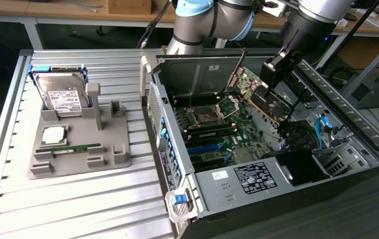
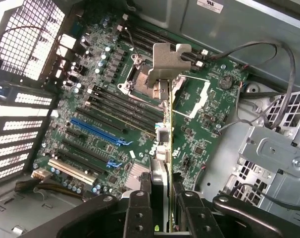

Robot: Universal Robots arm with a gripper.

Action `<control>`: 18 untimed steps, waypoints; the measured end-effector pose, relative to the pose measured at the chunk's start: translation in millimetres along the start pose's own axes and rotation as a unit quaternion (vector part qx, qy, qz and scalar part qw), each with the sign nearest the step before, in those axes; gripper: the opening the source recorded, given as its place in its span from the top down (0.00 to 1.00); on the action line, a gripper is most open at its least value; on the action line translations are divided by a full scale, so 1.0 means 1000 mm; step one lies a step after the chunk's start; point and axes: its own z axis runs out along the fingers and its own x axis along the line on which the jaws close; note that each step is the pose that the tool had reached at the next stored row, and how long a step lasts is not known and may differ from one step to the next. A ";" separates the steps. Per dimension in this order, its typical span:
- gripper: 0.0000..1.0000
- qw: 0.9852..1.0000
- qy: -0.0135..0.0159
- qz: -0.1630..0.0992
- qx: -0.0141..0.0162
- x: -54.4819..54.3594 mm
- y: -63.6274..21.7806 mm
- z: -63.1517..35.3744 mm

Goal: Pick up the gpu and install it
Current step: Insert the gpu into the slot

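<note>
My gripper [image 1: 277,69] is shut on the gpu [image 1: 259,97], a thin green card with a silver bracket [image 1: 238,69] at its far end. I hold it tilted in the air inside the open computer case [image 1: 176,164], above the motherboard [image 1: 226,132]. In the wrist view the gpu [image 2: 162,144] shows edge-on between my fingers [image 2: 139,215], and its bracket [image 2: 167,57] hangs over the CPU socket area. The blue expansion slot [image 2: 98,131] and the black slots lie off to one side of the card, apart from it.
A grey fixture [image 1: 76,149] on the exterior view's left holds a hard drive [image 1: 63,94], a memory stick [image 1: 69,148] and a CPU [image 1: 53,134]. Case walls, a drive cage [image 1: 338,159] and blue cables [image 1: 322,129] ring the motherboard.
</note>
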 end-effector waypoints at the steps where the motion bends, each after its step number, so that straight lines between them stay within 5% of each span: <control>1: 0.73 1.000 0.000 -0.002 0.000 0.000 0.0000 0.0000; 18: 0.73 0.999 0.001 -0.032 0.001 0.000 0.0000 0.0000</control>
